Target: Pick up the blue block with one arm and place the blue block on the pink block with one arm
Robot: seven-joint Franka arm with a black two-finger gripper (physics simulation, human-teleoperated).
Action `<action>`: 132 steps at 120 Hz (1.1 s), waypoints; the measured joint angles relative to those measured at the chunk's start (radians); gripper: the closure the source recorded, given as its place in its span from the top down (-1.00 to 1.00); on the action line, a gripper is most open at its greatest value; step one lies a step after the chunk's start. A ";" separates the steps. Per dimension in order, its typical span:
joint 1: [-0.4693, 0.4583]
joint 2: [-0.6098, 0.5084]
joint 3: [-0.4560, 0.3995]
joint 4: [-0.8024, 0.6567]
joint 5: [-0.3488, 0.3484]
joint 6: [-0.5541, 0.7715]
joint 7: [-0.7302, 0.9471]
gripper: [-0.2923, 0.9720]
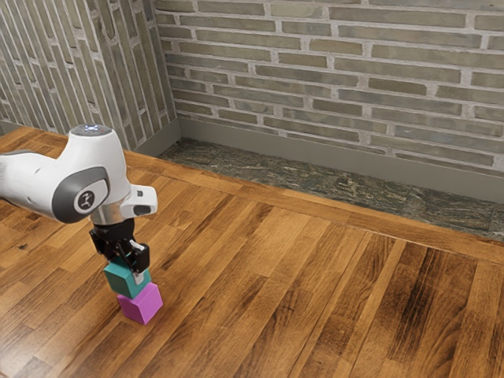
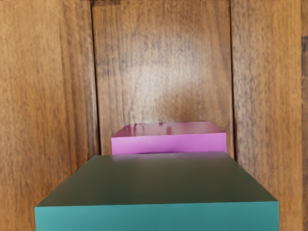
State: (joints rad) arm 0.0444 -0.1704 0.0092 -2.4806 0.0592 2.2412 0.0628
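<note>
- The gripper (image 1: 126, 261) points straight down near the exterior view's lower left, below the white arm (image 1: 71, 185)
- Its fingers stand narrow, pressed on two sides of the blue block (image 1: 124, 280), which they hold by its upper part
- The blue block, teal in tone, sits directly under the hand, between the fingertips
- Its underside is still a little above the pink block (image 1: 142, 304), which stands on the wooden table (image 1: 299, 283)
- The two blocks are not squared up: the pink one sticks out toward the exterior view's right
- In the wrist view the blue block (image 2: 159, 187) looms just under the hand, with a strip of the pink block (image 2: 168, 143) showing past its far edge
</note>
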 joint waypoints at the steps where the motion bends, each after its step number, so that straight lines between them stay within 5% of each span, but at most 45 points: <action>1: 0.000 0.000 0.000 0.000 0.000 0.000 0.000 0.04; 44: -0.001 0.017 0.000 0.015 -0.002 0.004 -0.001 0.04; 78: -0.003 0.006 -0.002 0.017 -0.013 0.005 0.006 0.40; 132: 0.000 -0.091 -0.033 0.078 -0.015 -0.090 0.016 0.52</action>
State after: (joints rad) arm 0.0445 -0.2614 -0.0240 -2.4030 0.0437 2.1516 0.0789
